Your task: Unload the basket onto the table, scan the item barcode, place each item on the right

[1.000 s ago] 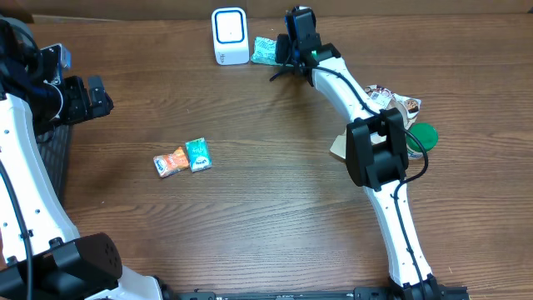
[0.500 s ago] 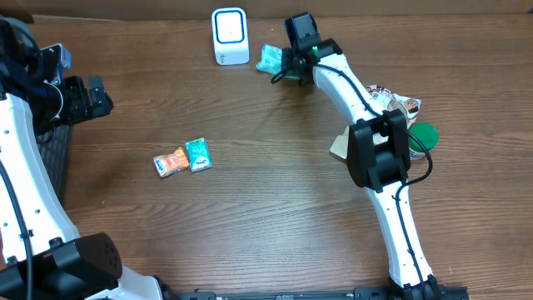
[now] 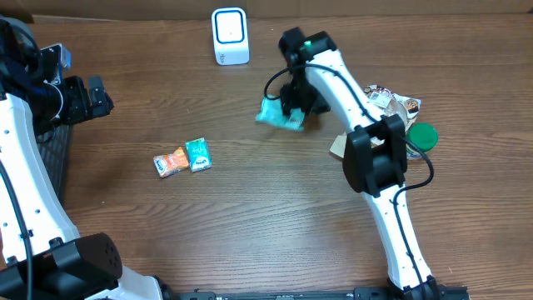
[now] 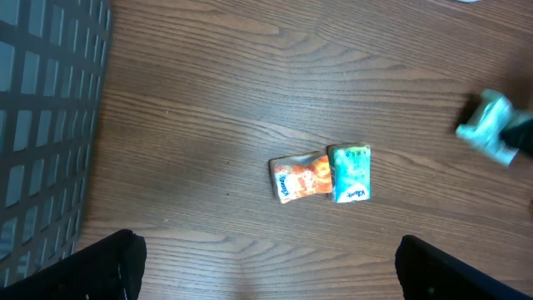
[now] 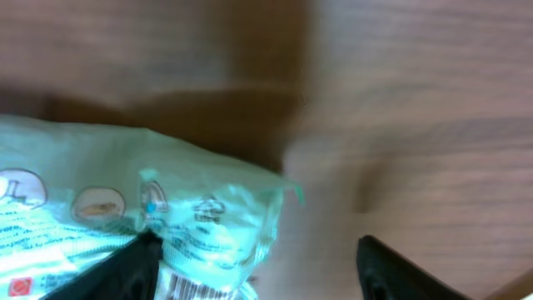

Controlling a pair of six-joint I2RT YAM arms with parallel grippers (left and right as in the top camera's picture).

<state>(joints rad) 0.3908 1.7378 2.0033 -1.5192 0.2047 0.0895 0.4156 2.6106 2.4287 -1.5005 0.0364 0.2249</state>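
Right gripper has its jaws apart; the teal packet touches only one finger, low over the wooden table and well apart from the white scanner. I cannot tell whether it was scanned. Two small packets lie mid-table, probably left to do. My left gripper hangs wide and empty beside a wire basket.

Bare worktop open from centre toward 6 o'clock, two small packets at 9, white scanner at 12, right arm and clutter pile blocking 2 to 3
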